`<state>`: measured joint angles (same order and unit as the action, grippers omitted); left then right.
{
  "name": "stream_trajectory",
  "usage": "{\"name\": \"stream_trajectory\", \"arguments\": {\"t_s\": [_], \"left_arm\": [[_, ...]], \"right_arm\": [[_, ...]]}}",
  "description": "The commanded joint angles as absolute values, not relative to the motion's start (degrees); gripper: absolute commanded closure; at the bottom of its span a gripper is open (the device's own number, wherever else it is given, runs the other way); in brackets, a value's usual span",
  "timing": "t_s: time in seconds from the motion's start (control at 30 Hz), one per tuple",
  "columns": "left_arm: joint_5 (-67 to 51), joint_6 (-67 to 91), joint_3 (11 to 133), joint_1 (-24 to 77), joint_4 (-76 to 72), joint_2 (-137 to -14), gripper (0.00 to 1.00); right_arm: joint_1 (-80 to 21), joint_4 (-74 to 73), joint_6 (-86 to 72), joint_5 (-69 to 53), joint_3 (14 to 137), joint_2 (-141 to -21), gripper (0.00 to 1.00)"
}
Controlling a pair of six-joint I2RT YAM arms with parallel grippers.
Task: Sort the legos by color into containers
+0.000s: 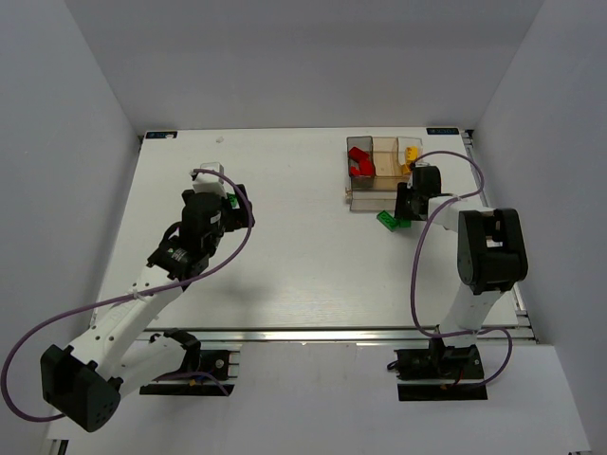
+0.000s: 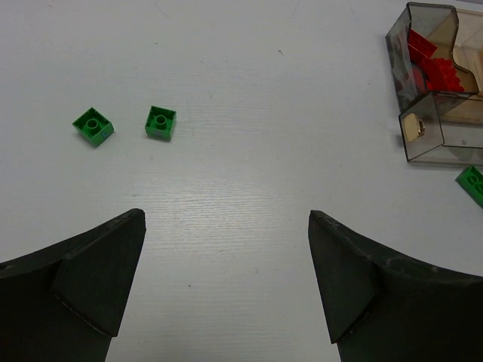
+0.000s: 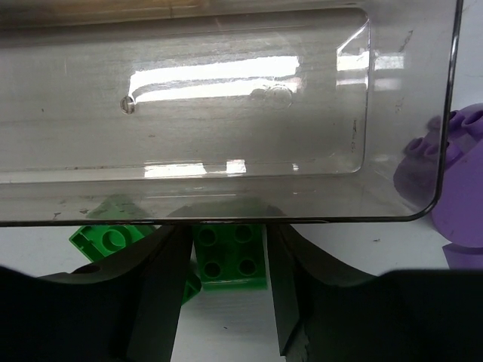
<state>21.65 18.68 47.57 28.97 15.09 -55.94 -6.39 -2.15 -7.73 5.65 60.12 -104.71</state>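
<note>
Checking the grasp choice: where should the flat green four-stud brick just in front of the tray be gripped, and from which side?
Pinch the green brick by the two side walls that run square to the tray front, coming straight down from above. It lies flat, studs up, so those walls are upright and parallel. Its far edge sits close to the tray, probably leaving no finger room there.

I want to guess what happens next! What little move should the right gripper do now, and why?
Probably close fully on the green lego. The right gripper has a finger on each side of it, just before the clear tray, and it lies unsorted on the table. Whether the fingers touch it yet, I cannot tell.
</note>
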Motion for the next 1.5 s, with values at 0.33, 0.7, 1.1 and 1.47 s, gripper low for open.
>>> {"name": "stream_trajectory", "arguments": {"t_s": [0.33, 0.7, 1.1, 1.47], "left_arm": [[22.6, 18.3, 47.1, 28.9, 15.9, -56.5, 0.02], [23.6, 17.8, 47.0, 28.9, 16.1, -58.1, 0.02], [26.3, 18.5, 47.1, 28.9, 16.9, -61.2, 0.02], [25.9, 19.4, 48.1, 28.9, 17.2, -65.8, 0.02]], "right_arm": [[-5.5, -9.7, -1.3, 0.6, 59.4, -97.1, 1.0], [-6.0, -13.9, 6.6, -10.4, 71.9, -90.9, 1.0], [-6.3, -10.6, 2.3, -9.7, 96.7, -115.2, 1.0], [-6.4, -11.0, 2.1, -10.3, 105.5, -124.3, 0.46]]}}
